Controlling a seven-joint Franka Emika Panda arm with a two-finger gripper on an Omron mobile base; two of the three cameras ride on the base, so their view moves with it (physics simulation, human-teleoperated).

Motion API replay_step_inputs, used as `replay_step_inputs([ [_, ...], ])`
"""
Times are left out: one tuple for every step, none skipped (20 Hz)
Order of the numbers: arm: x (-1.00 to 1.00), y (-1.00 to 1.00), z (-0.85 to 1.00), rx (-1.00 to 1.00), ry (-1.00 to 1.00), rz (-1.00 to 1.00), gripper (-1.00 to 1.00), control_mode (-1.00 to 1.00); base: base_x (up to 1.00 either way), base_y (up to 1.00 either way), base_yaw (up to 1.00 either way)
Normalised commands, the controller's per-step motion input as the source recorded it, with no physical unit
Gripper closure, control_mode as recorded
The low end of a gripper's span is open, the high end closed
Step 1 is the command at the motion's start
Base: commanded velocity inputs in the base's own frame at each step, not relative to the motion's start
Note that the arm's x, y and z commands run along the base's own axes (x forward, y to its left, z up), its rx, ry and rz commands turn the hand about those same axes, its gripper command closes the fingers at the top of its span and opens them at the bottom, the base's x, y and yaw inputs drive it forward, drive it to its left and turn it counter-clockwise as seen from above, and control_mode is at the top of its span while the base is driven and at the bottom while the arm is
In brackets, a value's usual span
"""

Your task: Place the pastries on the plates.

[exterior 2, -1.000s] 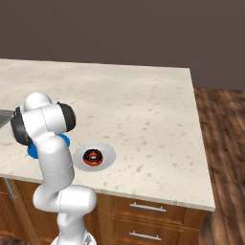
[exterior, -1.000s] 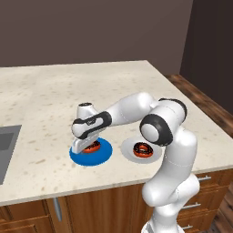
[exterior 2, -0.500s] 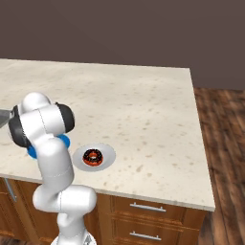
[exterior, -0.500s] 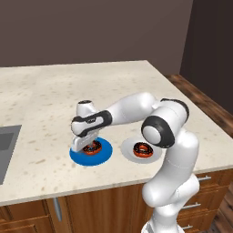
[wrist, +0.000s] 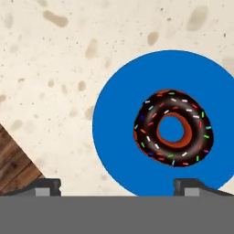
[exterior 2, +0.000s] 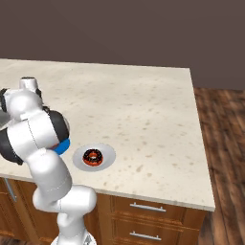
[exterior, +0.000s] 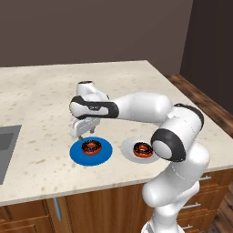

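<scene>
Speckled beige counter (exterior: 41,100) | gripper (exterior: 83,132) spread wide, grasping nothing, just above blue plate (exterior: 91,151) | doughnut (exterior: 91,146) rests there; second doughnut (exterior: 143,149) on grey-white plate (exterior: 129,148) | risk: fingertips clipping pastry during retreat.

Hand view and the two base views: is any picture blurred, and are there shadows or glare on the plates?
Hand view: sharp; the doughnut and its sprinkles are crisp on the blue plate, no glare. Left base view: soft but readable; even light, no shadow under the gripper. Right base view: the grey-white plate shows no glare; the arm hides most of the blue plate.
</scene>
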Motion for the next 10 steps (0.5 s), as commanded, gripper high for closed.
replay_step_inputs([
  [-0.32,-0.15,1.0,0.02,0.0,0.0,-1.0,-1.0,0.0,0.0,0.0],
  [-0.25,-0.16,1.0,0.01,0.0,0.0,-1.0,-1.0,0.0,0.0,0.0],
  [-0.25,-0.31,1.0,0.01,-0.01,0.0,-1.0,-1.0,0.0,0.0,0.0],
  [-0.21,-0.42,1.0,0.0,0.0,0.0,-1.0,-1.0,0.0,0.0,0.0],
  [-0.21,-0.55,0.84,0.0,-0.05,-0.03,-1.0,-1.0,0.0,0.0,0.0],
  [-0.22,-0.63,0.62,0.0,-0.12,-0.04,-1.0,-1.0,0.0,0.0,0.0],
  [-0.21,-0.77,0.46,0.0,-0.2,-0.05,-1.0,-1.0,0.0,0.0,0.0],
  [-0.22,-0.84,0.44,0.0,-0.26,-0.05,-1.0,-1.0,0.0,0.0,0.0],
  [-0.14,-0.99,0.49,0.0,-0.27,-0.06,-1.0,-1.0,0.0,0.0,0.0],
  [-0.16,-1.0,0.47,0.0,-0.29,-0.07,-1.0,-1.0,0.0,0.0,0.0],
])
